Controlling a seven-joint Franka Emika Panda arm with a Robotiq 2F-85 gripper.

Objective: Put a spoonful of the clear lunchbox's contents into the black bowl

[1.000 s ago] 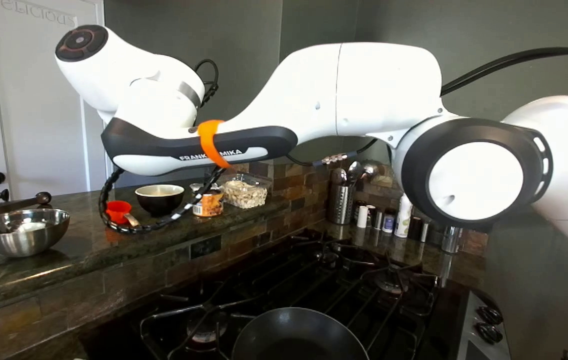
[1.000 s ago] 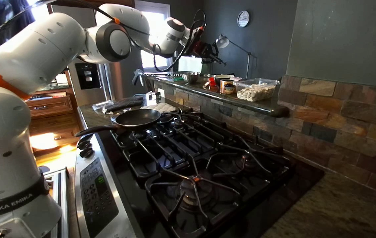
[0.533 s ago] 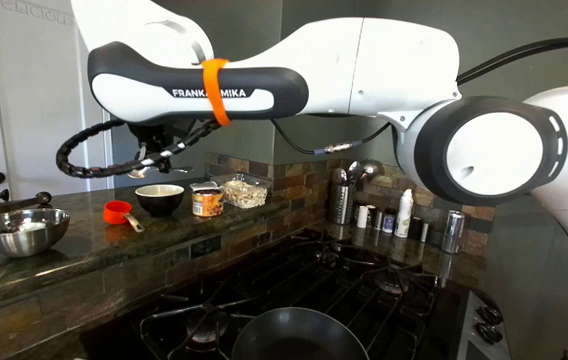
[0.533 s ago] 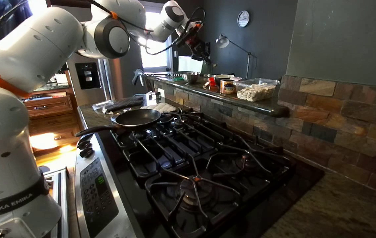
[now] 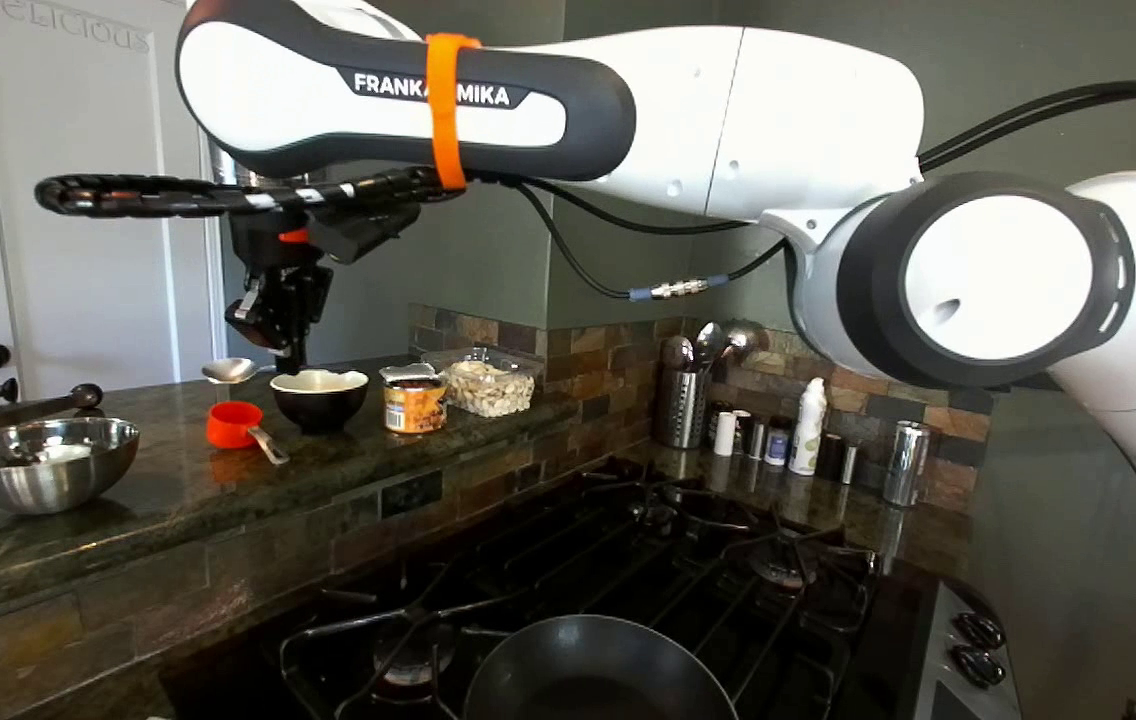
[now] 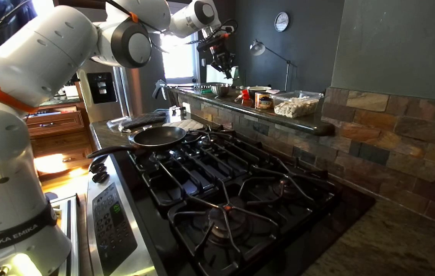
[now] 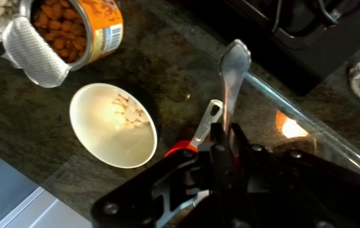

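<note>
My gripper [image 5: 290, 362] points down and is shut on a metal spoon [image 5: 229, 370]. In the wrist view the fingertips [image 7: 227, 129] pinch the spoon, whose flat handle end [image 7: 234, 63] sticks out; its scoop is hidden there. The black bowl [image 5: 318, 408] stands on the ledge; in the wrist view its white inside [image 7: 94, 142] holds several pale pieces [image 7: 131, 114]. The gripper is beside this bowl, above the ledge. The clear lunchbox [image 5: 520, 368] with pale contents [image 5: 488, 390] stands at the ledge's end, also in an exterior view [image 6: 313, 96]. Whether the spoon carries food cannot be seen.
An opened can with orange contents [image 5: 414, 408] stands between black bowl and lunchbox. A red measuring cup [image 5: 233, 425] lies near the black bowl, below the gripper. A steel bowl [image 5: 43, 475] stands farther along the ledge. A pan [image 6: 158, 137] sits on the stove below.
The gripper has swung from raised and tilted to pointing down, moving away from the lunchbox end. The spoon's scoop has come into view beside it. The things on the ledge have not moved.
</note>
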